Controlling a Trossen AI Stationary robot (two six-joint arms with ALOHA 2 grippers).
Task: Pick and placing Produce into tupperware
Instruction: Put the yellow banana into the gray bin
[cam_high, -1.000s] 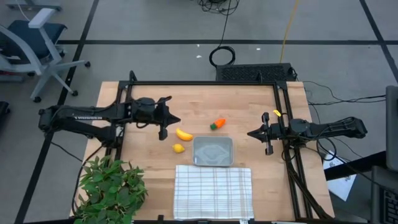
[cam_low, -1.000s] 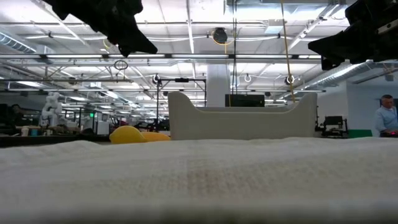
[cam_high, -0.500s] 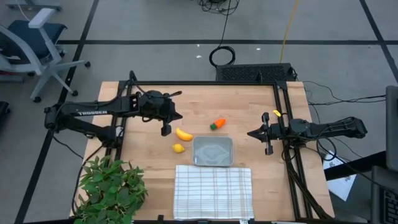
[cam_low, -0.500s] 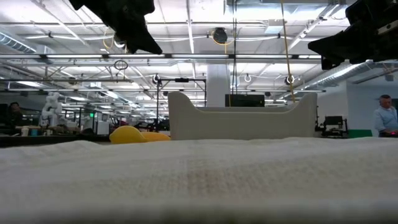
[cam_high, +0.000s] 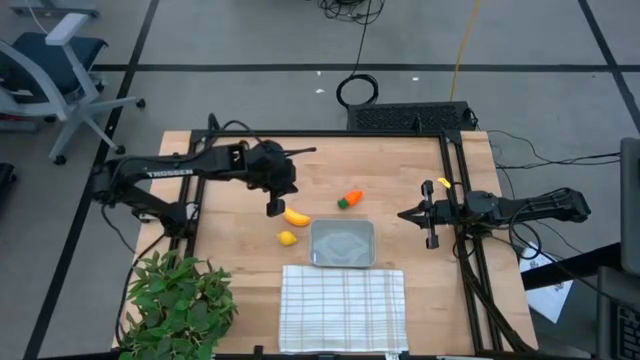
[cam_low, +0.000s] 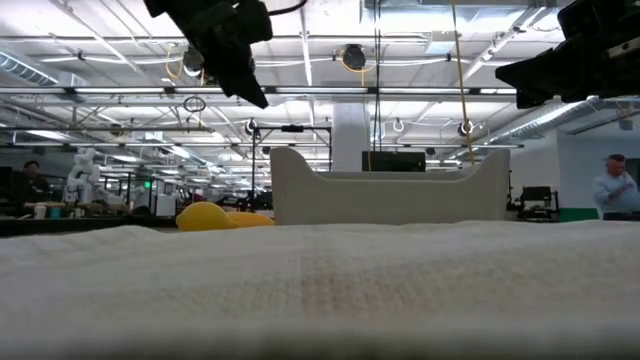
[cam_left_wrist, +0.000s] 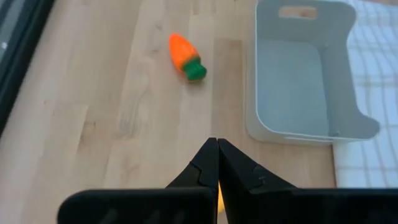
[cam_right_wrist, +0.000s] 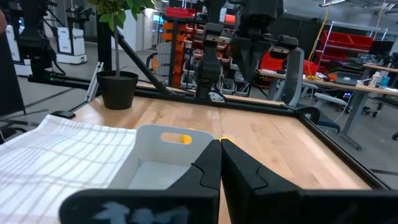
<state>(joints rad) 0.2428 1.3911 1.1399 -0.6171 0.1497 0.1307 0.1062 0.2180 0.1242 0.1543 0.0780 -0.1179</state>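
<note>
While your left gripper (cam_high: 275, 207) hangs just beside the banana (cam_high: 296, 216) with fingers pressed together and holding nothing, the carrot (cam_high: 350, 199) and the small yellow fruit (cam_high: 287, 238) lie near the empty tupperware (cam_high: 342, 243). Your right gripper (cam_high: 407, 214), also closed and empty, waits well apart from the tupperware.

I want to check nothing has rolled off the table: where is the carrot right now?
In the high view the carrot lies on the wooden table, just beyond the empty tupperware and to the right of the banana.
</note>
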